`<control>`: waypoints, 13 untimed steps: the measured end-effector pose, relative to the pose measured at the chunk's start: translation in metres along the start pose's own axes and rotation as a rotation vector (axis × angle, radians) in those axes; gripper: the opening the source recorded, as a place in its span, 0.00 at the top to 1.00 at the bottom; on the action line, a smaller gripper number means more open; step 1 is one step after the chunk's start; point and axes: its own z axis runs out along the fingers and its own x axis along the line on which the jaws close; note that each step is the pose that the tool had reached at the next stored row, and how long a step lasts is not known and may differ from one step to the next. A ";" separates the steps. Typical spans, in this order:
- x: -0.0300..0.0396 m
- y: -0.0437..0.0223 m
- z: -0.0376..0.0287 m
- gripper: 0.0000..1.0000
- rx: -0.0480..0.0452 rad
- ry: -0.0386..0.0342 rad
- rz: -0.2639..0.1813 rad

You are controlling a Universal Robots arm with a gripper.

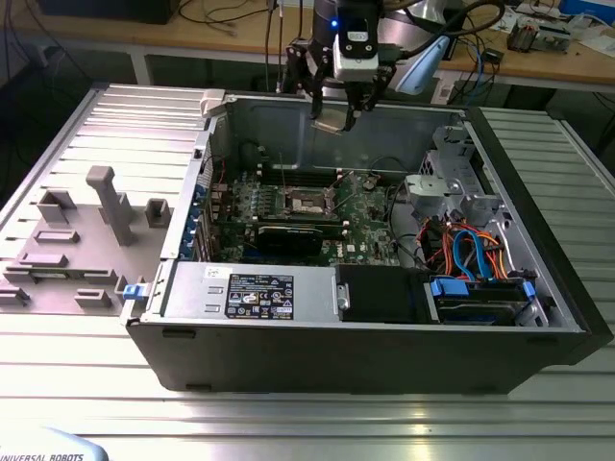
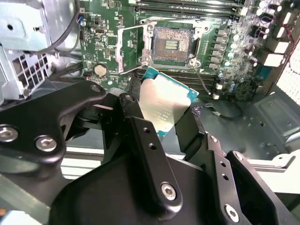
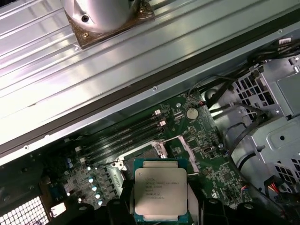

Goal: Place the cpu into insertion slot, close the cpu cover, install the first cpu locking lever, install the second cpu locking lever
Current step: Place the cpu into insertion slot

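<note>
Cpu sits clamped flat in the end effector at upper middle of the exterior view, above the open case, its uncovered insertion slot lying below, toward frame centre.

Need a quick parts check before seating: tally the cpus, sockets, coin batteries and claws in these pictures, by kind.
cpu, held in the claw: 1
socket, bare on the board: 1
coin battery: 1
claw: 1
Total: 4
</note>
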 end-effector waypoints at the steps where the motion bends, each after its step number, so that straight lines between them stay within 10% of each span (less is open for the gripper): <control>1: 0.0000 0.0000 0.0000 0.46 -0.0003 -0.0014 0.016; 13: 0.0000 0.0000 0.0001 0.46 -0.0021 -0.0101 0.113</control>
